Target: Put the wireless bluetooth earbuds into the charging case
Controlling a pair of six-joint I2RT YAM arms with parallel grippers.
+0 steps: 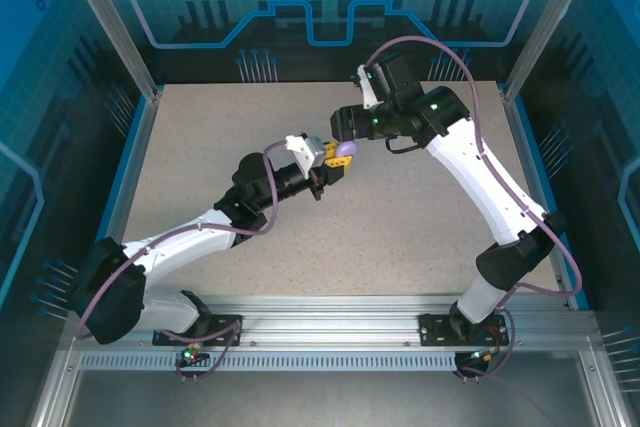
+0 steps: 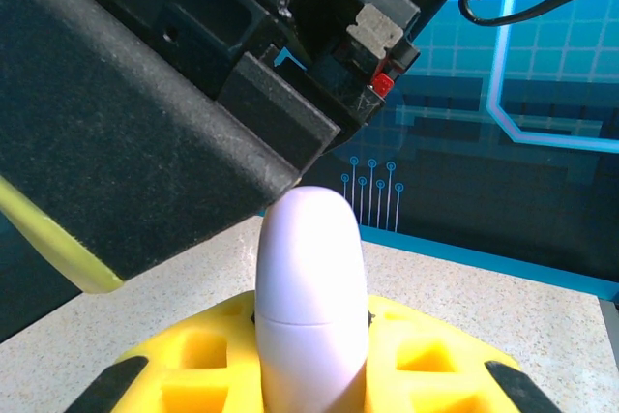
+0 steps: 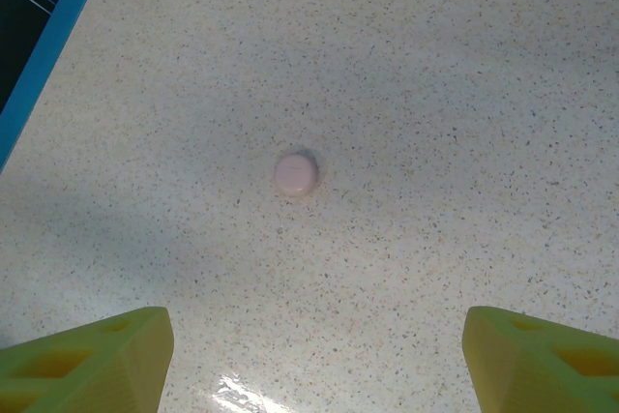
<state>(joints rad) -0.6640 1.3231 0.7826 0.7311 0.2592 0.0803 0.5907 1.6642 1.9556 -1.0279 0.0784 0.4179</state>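
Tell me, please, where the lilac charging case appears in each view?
Top external: lilac charging case just above picture centre.
Left wrist: bottom centre, clamped between the left fingers.
Right wrist: aimed down at a pink disc.
Shared landmark: the speckled table.

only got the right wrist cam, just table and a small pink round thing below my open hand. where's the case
Observer: The left hand holds it: a pale lilac case, upright between its yellow fingers.
Operator: lid open or shut
Observer: Shut, as far as the left wrist view shows; just a thin seam runs across it.
Operator: how close am i to it
Observer: Very close. The right arm hangs right over the case's top; I cannot tell whether they touch.
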